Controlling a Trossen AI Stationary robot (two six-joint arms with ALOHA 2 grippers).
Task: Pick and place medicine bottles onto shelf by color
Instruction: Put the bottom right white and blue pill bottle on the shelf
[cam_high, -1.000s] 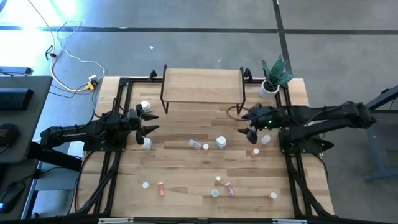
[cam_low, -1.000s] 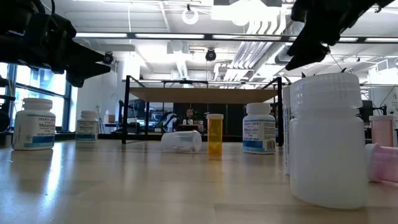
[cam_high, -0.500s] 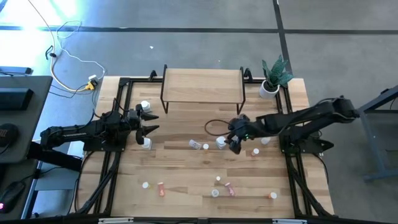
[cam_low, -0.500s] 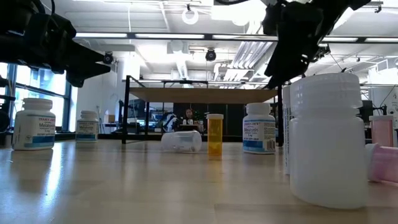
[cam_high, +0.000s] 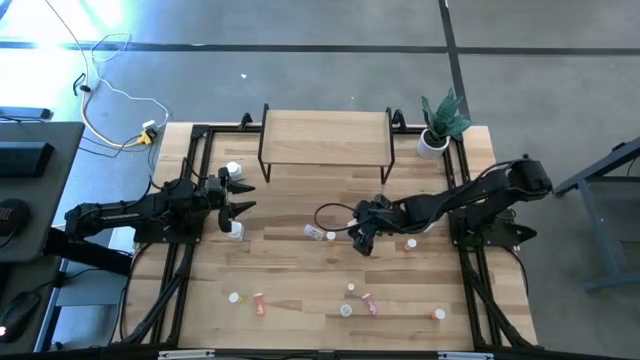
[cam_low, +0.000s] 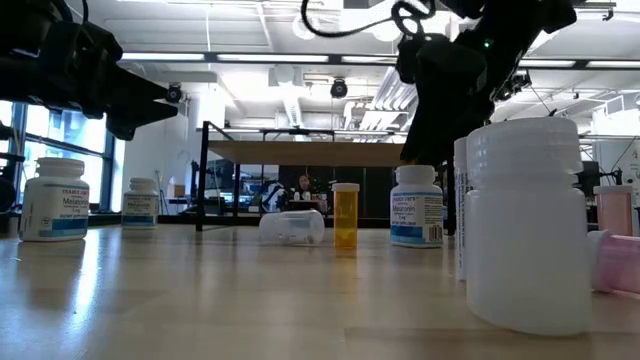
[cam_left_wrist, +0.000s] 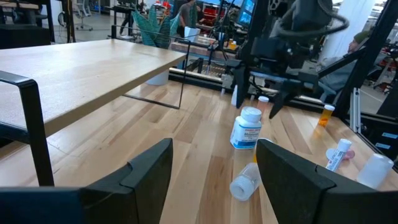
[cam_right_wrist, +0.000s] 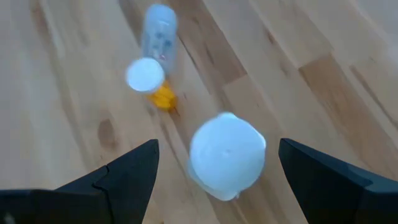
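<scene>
High view: right gripper (cam_high: 362, 240) reaches out over the middle of the table (cam_high: 300, 270), fingers spread wide and empty, hanging directly over an upright white bottle (cam_high: 356, 230).
Why there: judged as lining up for a grab from above, one finger on either side of the cap.
White bottle axis: vertical, cap up; the right wrist view looks straight down on its round cap (cam_right_wrist: 227, 152), centred between the fingers.
Neighbours: just left of it stands a small orange bottle (cam_high: 331, 236), also upright, and a clear bottle (cam_high: 313, 231) lying on its side, long axis roughly left to right.
Shelf (cam_high: 325, 135): at the far edge, top bare; no bottle placed yet.
Left gripper (cam_high: 238, 199): waits at the left side, fingers parted, nothing between them; two white bottles (cam_high: 235, 230) stand close by.
Other bottles: white, orange and pink ones scattered along the near edge.
</scene>
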